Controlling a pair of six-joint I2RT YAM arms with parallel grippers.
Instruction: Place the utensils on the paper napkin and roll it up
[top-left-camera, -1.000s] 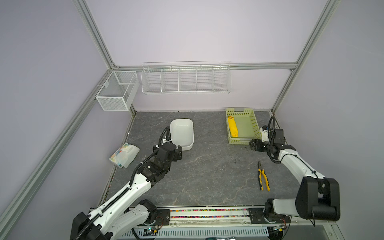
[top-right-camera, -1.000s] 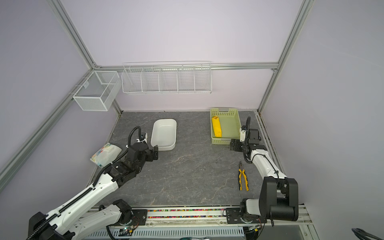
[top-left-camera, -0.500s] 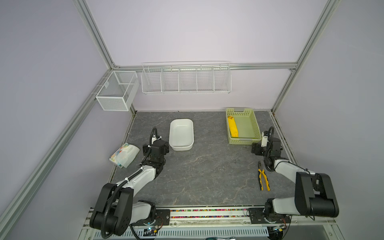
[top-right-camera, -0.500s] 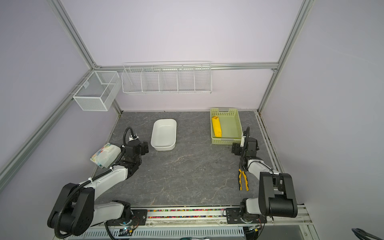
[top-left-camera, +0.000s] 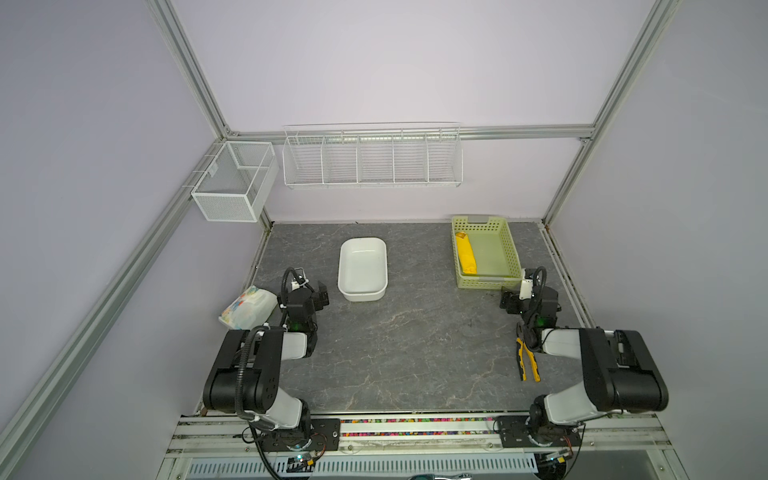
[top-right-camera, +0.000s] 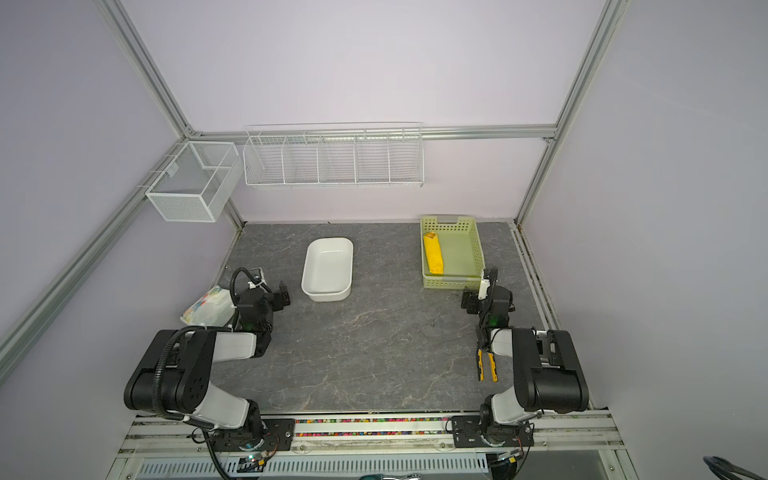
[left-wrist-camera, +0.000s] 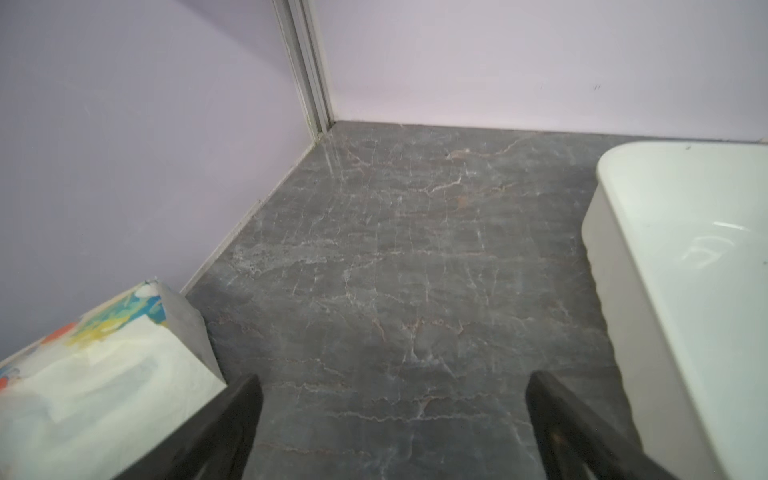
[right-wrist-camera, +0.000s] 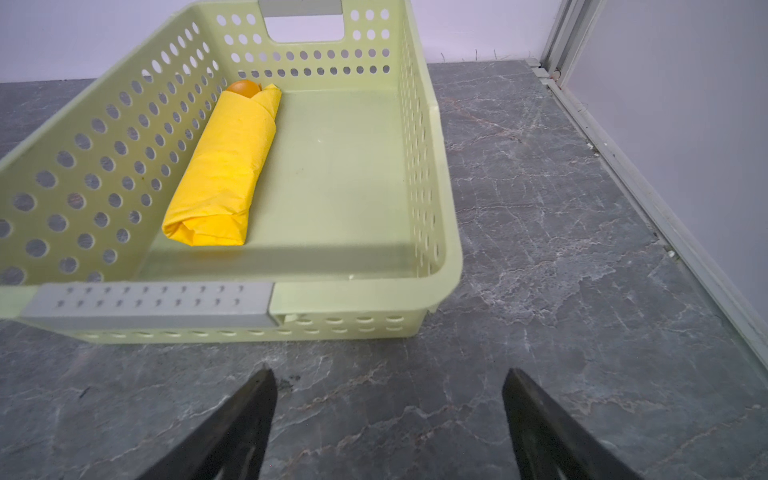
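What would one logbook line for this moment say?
paper napkin: rolled, lying in green basket | utensils: only an orange tip showing | left gripper: open, empty | right gripper: open, empty

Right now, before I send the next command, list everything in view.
paper napkin: one, bright yellow, rolled up, in the basket along its left wall.
utensil: one orange rounded tip showing at the roll's far end; the rest is hidden.
basket: one, pale green, perforated, back right of the table.
tub: one, white, empty, back centre.
packet: one, white with colourful print, by the left wall.
pliers: one, yellow-and-black handles, right side, partly under the right arm.
wire rack: one, white, on the back wall.
mesh basket: one, white, on the left wall.
table: one, grey marbled.
left gripper: black, open, between packet and tub.
right gripper: black, open, just before the basket.
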